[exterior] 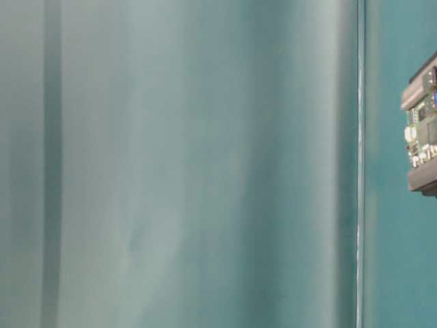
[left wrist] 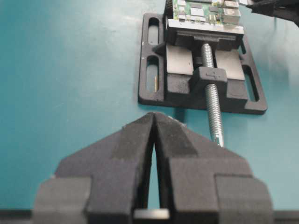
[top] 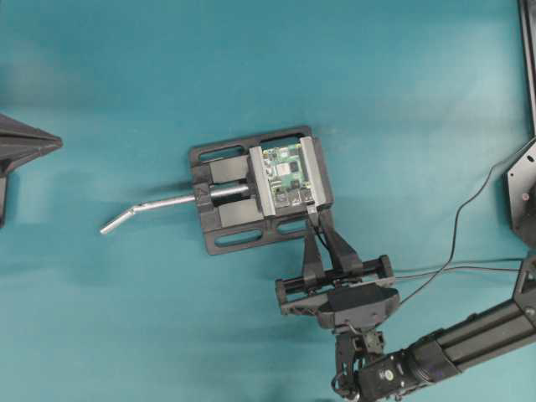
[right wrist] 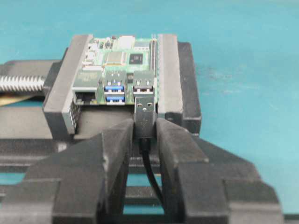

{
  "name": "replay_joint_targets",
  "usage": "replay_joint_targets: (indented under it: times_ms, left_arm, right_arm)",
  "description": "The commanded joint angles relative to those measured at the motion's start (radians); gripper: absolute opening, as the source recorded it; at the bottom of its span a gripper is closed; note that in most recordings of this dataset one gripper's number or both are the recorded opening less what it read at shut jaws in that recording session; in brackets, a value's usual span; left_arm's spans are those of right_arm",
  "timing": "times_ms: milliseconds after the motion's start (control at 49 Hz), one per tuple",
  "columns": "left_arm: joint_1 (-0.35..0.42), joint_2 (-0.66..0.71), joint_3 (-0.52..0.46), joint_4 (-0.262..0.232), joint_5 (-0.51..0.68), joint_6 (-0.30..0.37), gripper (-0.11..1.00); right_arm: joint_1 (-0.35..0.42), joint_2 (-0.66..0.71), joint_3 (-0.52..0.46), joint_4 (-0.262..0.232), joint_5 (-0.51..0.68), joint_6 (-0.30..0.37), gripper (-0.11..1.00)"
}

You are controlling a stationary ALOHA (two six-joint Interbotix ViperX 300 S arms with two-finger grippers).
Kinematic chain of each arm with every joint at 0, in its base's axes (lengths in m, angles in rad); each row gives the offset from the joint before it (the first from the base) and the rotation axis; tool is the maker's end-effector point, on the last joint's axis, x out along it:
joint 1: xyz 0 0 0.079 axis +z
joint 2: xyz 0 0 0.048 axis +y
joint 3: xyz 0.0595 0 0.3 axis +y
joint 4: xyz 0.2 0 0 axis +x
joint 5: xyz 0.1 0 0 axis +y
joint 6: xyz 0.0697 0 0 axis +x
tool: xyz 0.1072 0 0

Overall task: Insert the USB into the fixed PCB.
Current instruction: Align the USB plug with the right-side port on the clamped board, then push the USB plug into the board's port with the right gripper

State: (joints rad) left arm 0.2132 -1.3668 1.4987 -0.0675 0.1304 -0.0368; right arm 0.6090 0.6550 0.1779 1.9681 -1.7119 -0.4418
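Silver-tipped, dark-bodied USB plug (right wrist: 145,114) is hovering mid-frame just before the right-hand port of the green rectangular circuit board (right wrist: 122,65).

The right gripper (right wrist: 145,133) is pinching the plug; the left gripper (left wrist: 154,135) is sitting pressed together. Slight tilt risks jamming against the port rim.

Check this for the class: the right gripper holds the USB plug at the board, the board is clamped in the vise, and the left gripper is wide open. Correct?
One slip: the left gripper is shut, as the left wrist view shows. The right gripper does hold the USB plug at the board clamped in the vise.
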Motion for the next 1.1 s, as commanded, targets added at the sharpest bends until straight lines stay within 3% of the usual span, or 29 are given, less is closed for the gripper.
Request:
replay_joint_targets:
  times_ms: [0,1081]
  left_arm:
    - [-0.002,0.008,-0.029,0.002,-0.005,-0.003,0.01]
    - [-0.002,0.008,-0.029,0.003,-0.005,-0.003,0.01]
  right_arm:
    - [-0.006,-0.048,-0.006,-0.009,-0.006,-0.002,0.21]
    - [-0.038,-0.048,0.0,-0.041,0.0,-0.002,0.21]
